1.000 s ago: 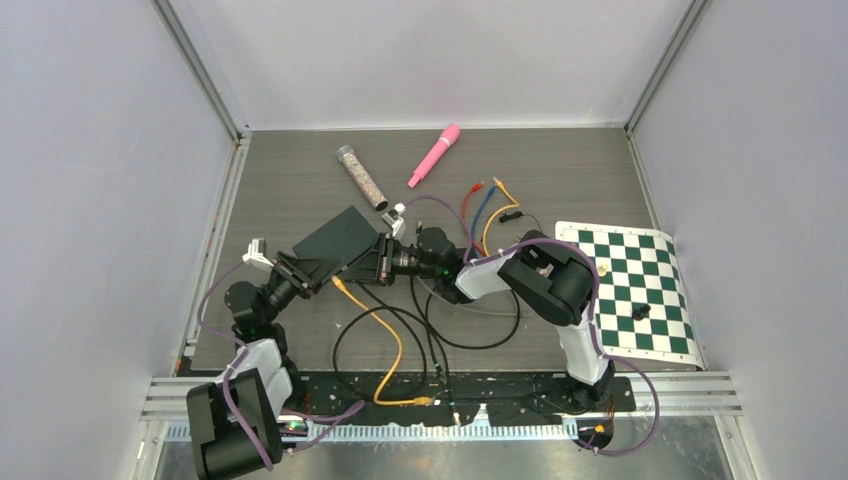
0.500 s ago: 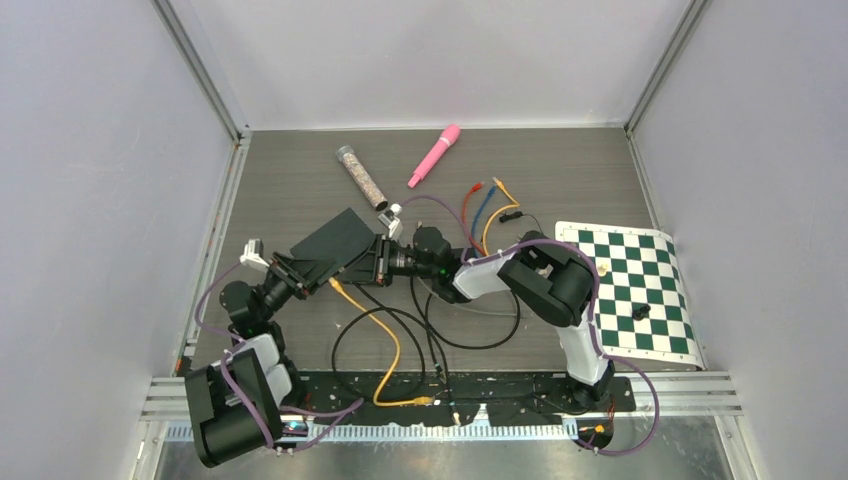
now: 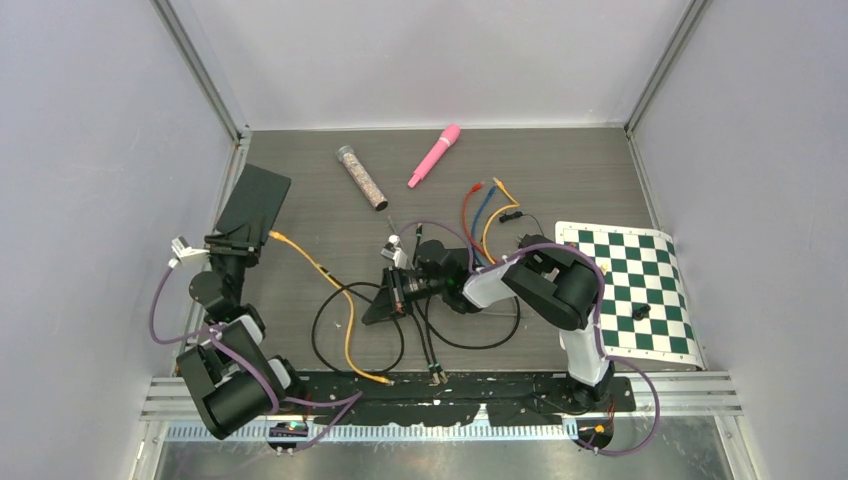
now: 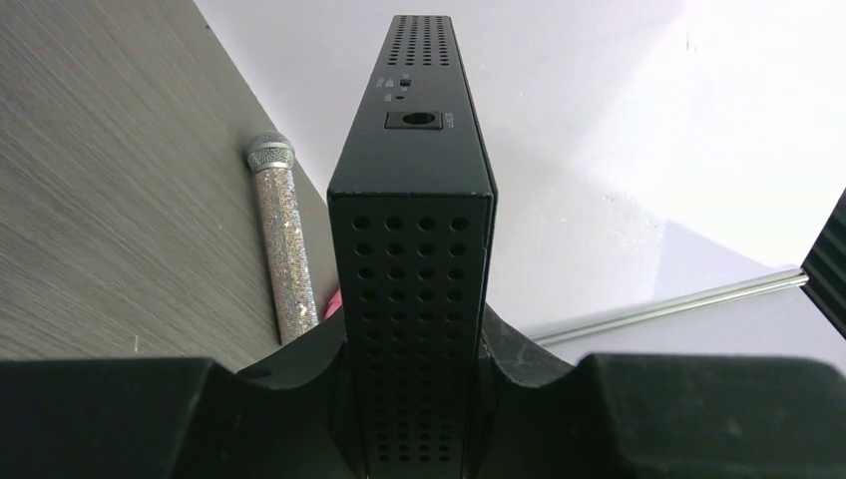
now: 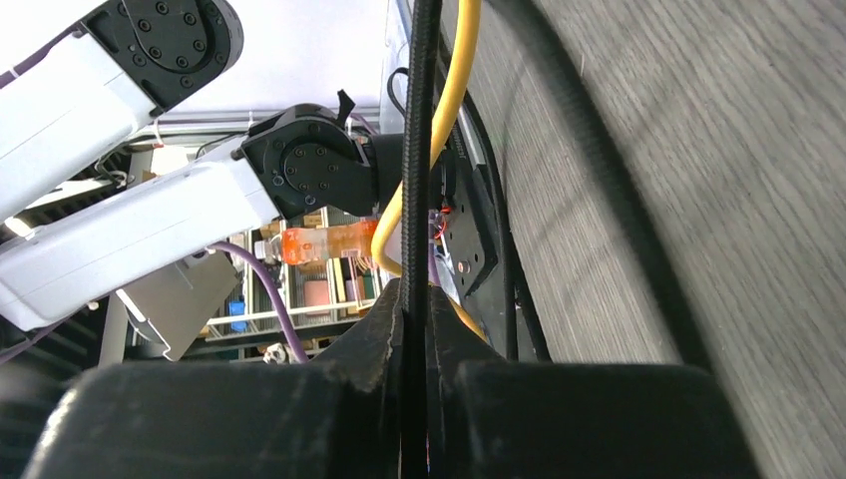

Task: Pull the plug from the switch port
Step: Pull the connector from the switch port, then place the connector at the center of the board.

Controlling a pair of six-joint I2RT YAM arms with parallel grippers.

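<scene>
Left hand (image 3: 232, 243): clamped on switch (image 3: 252, 200), held up at 10 o'clock as an anchor.
Right hand (image 3: 392, 295): pinched shut on black cable (image 5: 416, 200), 4 o'clock of switch, likely for the pull.

Objects lying on the grey wood-grain table (image 3: 560, 170), not involved in the work.
A pink microphone (image 3: 435, 155) lay near the far edge, with a glittery silver one (image 3: 362, 177) near it to the left. Short red, blue and orange leads (image 3: 483, 212) curled at centre. A green-and-white chequered mat (image 3: 655, 280) at right bore a dark chess piece (image 3: 641, 312).
</scene>
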